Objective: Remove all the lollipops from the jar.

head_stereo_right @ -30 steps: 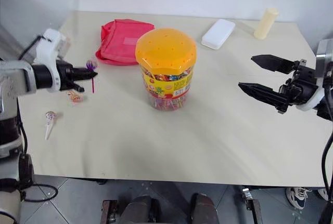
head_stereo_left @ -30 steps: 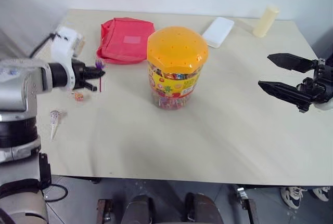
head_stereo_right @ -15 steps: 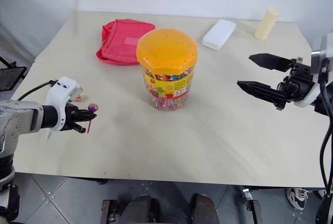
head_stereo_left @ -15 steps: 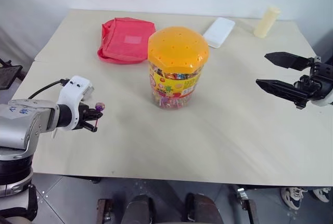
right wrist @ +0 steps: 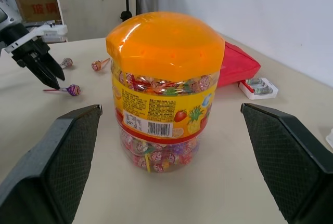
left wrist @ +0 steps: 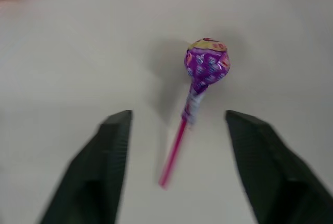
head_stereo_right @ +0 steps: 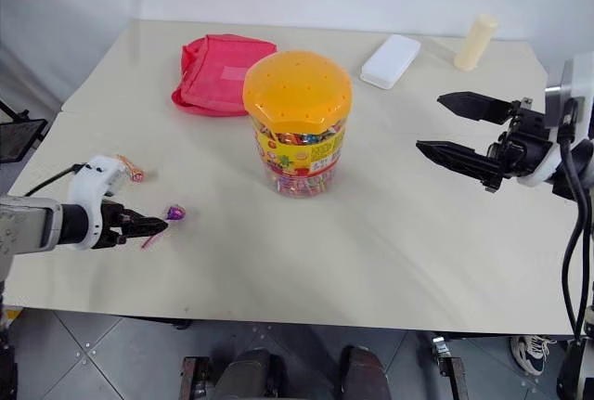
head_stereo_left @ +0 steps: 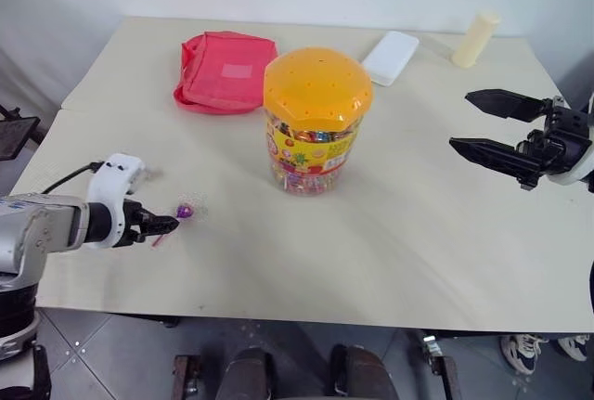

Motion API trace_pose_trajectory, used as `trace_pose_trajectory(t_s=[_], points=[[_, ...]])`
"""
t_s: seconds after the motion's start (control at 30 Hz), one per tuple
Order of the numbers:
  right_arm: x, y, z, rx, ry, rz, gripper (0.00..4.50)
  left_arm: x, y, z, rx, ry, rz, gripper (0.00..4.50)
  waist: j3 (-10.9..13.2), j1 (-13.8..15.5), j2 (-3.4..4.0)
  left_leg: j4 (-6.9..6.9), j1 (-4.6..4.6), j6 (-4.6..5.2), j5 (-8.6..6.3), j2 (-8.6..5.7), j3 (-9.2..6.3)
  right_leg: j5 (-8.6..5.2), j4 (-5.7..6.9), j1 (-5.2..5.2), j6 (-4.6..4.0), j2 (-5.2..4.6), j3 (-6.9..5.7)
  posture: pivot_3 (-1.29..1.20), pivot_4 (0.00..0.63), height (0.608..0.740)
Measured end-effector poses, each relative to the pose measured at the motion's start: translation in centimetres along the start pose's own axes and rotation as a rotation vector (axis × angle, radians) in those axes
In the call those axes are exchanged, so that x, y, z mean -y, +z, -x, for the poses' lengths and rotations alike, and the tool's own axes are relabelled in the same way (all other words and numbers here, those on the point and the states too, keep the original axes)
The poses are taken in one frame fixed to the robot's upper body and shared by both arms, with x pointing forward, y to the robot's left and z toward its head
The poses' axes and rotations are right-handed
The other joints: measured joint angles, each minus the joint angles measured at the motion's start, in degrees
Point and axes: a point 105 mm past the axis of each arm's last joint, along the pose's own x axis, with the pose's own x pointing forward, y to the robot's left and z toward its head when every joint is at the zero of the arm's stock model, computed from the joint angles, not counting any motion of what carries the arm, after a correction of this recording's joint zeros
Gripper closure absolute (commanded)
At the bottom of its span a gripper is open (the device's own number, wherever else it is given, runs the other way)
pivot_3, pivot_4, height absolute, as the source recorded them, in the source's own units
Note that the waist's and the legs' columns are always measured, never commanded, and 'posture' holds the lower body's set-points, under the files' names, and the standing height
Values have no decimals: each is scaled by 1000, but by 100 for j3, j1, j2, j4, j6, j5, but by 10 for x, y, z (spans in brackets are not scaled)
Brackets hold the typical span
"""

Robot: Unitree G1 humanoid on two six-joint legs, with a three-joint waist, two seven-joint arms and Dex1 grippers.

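Since a second ago the left end effector has dropped from beside the red pouch to the near bench edge, and the purple lollipop it carried now lies on the bench just ahead of its tips.

From the head views, the jar stands mid-bench, lid on; the purple lollipop lies well to the jar's left and nearer the robot. An orange lollipop lies a little beyond it. The right end effector hovers right of the jar, wide open, holding nothing.

Left wrist view: both fingers spread, the stick between them, untouched.

Right wrist view: jar centred between open fingers.

Lollipops look light, with stiff thin sticks; pinch the stick.
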Motion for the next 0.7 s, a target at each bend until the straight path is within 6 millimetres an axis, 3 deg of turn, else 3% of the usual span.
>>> trace_pose_trajectory(t_s=[0.07, 0.3, 0.37, 0.5, 0.7], points=[[2, 1, 0, 0, 0, 2, 0, -2, 5, 11, 23, 3, -10, 12, 0, 9, 0, 0, 0, 0, 0, 0, -1, 0, 0, 0, 0, 0, 0, 0, 150, 740], [3, -1, -3, -10, 8, 2, 0, 25, 47, 47, 366, -195, -101, 12, -4, 1, 6, -1, 4, -1, 0, 0, 5, 0, 0, 1, 0, 0, 2, 0, 150, 740], [2, -5, -4, -26, 20, -9, 0, 39, 57, 54, 559, -311, -157, 12, -5, -5, 9, -2, 5, -2, -1, 0, 8, 0, -2, 1, 0, 0, 4, 0, 150, 740], [-8, -34, 1, -139, 109, -53, 0, 56, 44, 51, 674, -468, -295, 12, -4, -5, 7, -4, 3, -3, -2, 0, 11, 0, -8, 0, 0, 3, 1, 0, 150, 740], [-21, -77, 10, -304, 243, -83, 0, 45, 23, 46, 689, -417, -312, 12, -4, -7, 7, -1, 7, -3, -2, 1, 11, 0, -8, 3, 0, 2, 4, 0, 150, 740]])
